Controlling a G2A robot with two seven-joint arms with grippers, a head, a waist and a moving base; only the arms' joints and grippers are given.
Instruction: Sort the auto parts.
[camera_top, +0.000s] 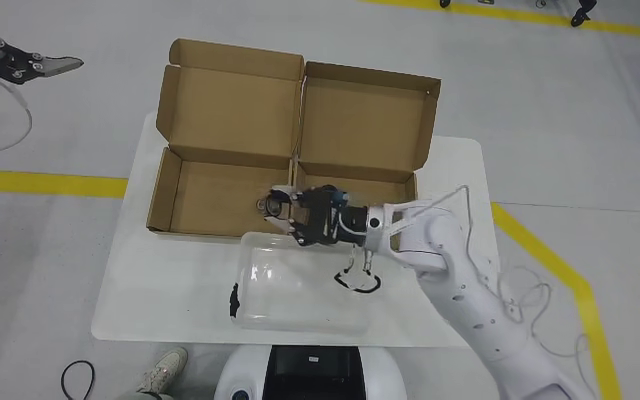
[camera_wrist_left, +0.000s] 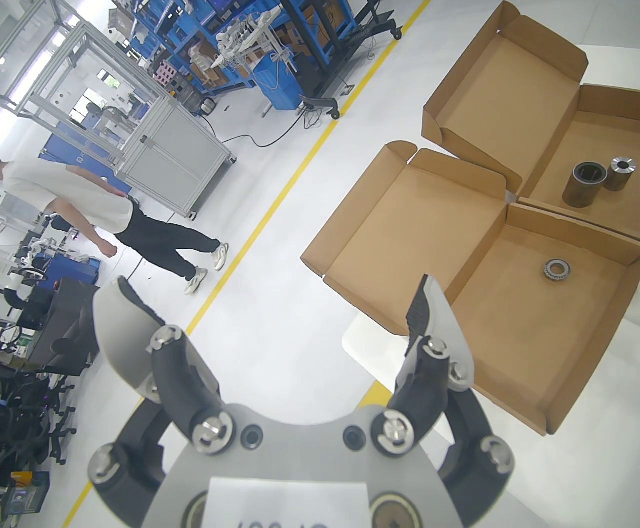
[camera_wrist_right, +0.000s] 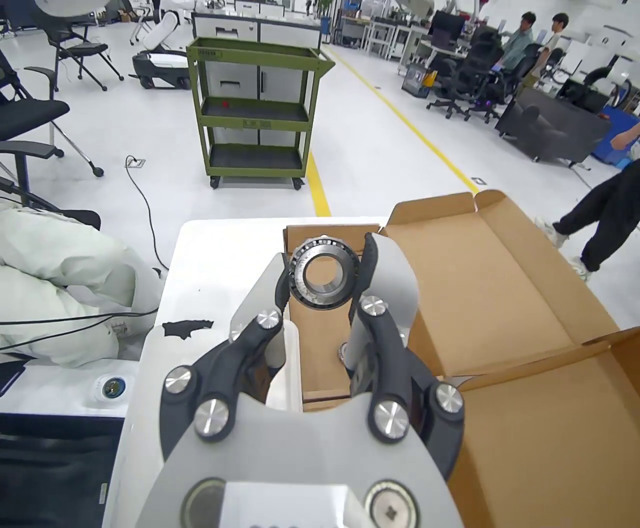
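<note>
Two open cardboard boxes sit side by side on the white table (camera_top: 150, 290). The right gripper (camera_wrist_right: 325, 272), clamped on a roller bearing (camera_wrist_right: 324, 300), hangs over the left box (camera_top: 195, 195) near the wall it shares with the right box (camera_top: 385, 185); bare floor spreads toward the left box's outer wall. One loose bearing (camera_wrist_left: 557, 268) lies on the left box's floor. A wide sleeve (camera_wrist_left: 582, 187) and a narrow sleeve (camera_wrist_left: 620, 175) stand in the right box. The left gripper (camera_wrist_left: 272, 285), jaws apart and empty, sits off the table beyond the left box; its white label's print is cut off. A clear tray (camera_top: 290, 285) lies just before the left box's front wall.
</note>
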